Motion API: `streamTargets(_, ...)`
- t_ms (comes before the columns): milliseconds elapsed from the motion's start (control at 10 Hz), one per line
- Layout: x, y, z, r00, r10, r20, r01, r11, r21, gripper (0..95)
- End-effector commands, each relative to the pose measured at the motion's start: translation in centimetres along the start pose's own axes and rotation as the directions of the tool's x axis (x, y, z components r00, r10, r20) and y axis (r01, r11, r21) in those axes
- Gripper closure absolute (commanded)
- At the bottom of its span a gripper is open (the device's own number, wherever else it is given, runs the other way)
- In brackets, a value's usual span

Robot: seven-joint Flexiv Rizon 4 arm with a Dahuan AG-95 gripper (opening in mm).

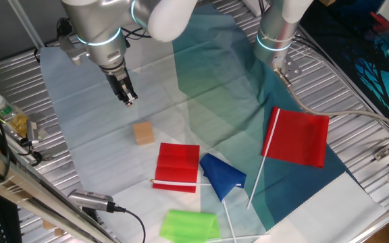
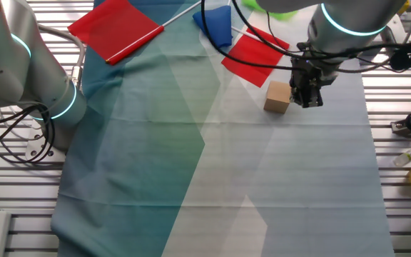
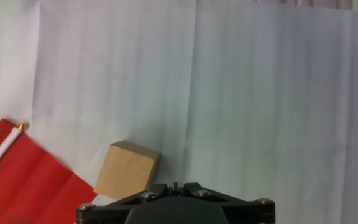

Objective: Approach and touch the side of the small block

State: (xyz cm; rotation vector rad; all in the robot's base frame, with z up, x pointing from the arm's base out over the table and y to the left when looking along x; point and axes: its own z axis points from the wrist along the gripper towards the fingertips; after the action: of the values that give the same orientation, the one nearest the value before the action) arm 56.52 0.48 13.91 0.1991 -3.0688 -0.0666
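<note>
One gripper (image 1: 128, 100) is all I am driving, and from both fixed views its two fingers look pressed together with nothing between them. It hangs above the pale cloth (image 1: 86, 128), clear of the surface. In my hand view the closed black fingers of the gripper show at the bottom edge, their tips meeting at the centre.

Just beyond those fingers I see the small block (image 3: 127, 170), a plain tan cube sitting flat on the cloth, to the left of the gripper's line. In the other fixed view the block sits just beside the gripper, and I cannot tell whether they touch; the first fixed view shows them apart.

Past the block lies a folded red flag (image 1: 177, 167), near it but not touching. Farther on are a blue flag (image 1: 221, 174), a green flag (image 1: 189, 225) and a larger red flag (image 1: 300, 137).
</note>
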Motion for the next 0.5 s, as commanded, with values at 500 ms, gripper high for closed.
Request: streamTargets(500, -0.12, -0.06, 0.04, 0.999, 0.032, -0.013, -0.033, 0.999, -0.028, 95.0)
